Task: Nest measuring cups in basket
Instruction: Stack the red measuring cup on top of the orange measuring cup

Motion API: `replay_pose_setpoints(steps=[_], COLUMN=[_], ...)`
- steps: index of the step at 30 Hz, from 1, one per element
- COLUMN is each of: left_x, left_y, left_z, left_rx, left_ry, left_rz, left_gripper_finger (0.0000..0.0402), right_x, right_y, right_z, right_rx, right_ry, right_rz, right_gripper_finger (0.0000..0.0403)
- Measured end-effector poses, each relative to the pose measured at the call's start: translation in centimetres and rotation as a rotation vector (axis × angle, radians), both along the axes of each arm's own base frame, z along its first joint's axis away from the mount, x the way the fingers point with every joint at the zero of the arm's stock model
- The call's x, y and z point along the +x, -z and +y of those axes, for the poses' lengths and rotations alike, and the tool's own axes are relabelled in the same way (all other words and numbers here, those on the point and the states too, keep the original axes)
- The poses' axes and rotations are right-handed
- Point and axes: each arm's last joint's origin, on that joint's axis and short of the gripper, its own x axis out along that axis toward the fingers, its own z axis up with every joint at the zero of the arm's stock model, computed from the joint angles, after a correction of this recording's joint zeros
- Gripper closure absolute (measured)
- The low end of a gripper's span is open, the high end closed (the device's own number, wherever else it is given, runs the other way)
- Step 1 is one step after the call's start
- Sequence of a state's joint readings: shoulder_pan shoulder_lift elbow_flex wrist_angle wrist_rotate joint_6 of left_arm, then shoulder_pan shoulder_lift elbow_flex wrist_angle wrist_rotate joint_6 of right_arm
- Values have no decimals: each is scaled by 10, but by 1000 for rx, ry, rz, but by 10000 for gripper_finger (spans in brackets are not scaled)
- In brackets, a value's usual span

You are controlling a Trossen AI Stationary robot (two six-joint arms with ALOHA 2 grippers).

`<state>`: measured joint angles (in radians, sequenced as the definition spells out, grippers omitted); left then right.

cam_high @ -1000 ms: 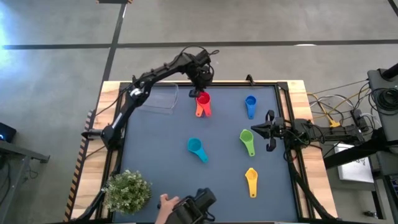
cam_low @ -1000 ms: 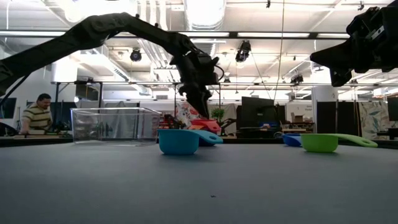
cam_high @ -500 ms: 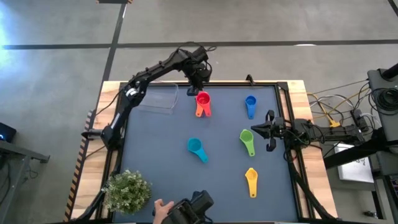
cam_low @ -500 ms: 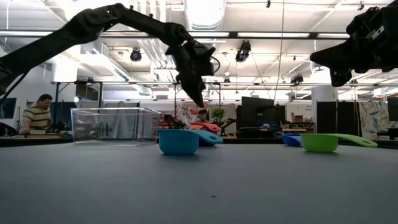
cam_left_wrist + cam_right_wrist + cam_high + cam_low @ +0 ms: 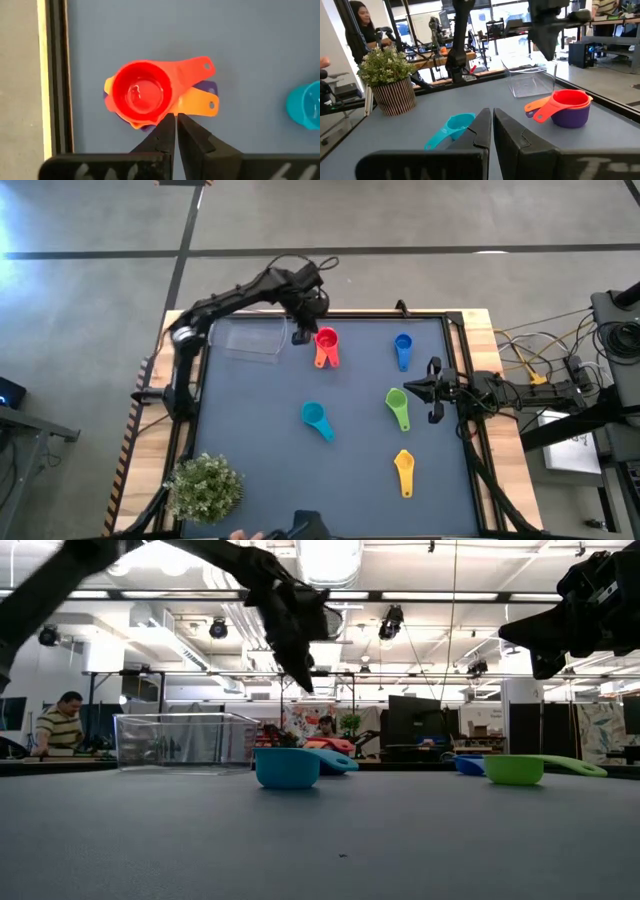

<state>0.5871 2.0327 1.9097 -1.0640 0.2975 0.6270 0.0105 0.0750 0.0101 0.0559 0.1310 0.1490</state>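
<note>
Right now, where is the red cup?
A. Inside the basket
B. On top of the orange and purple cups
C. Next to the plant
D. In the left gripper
B: the left wrist view shows the red cup sitting in the orange cup over the purple cup, on the table, outside the basket; the left gripper is shut and empty above them.

Surface finishes: glossy plastic cups on a matt table covering

The red measuring cup [image 5: 141,94] is smooth plastic with a glint in its bowl; the orange [image 5: 199,105], purple [image 5: 572,119] and teal [image 5: 451,127] cups look like the same plastic. The basket [image 5: 530,79] is clear, glossy plastic. The table top [image 5: 350,460] is matt dark blue, edged with bare pale wood [image 5: 178,320]. Gripper fingers [image 5: 165,138] are matt black.
</note>
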Motion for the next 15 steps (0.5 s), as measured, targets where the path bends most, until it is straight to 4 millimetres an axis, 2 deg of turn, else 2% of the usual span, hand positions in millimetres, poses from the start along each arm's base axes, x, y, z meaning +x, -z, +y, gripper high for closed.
replay_pose_setpoints(steps=[3, 6, 11, 15], left_x=[-15, -24, -36, -47], left_y=[-4, -6, 4, 16], left_z=[-15, -29, -55, -65], left_rx=[56, 121, 146, 135], left_ry=[-36, -105, -173, -204], left_rz=[-129, -353, -681, -819], left_gripper_finger=[401, 401, 401, 402], right_x=[0, 0, 0, 0], right_y=[0, 0, 0, 0], right_z=[0, 0, 0, 0], right_rx=[0, 0, 0, 0], right_ry=[0, 0, 0, 0], right_rz=[0, 0, 0, -1], right_gripper_finger=[394, 394, 394, 394])
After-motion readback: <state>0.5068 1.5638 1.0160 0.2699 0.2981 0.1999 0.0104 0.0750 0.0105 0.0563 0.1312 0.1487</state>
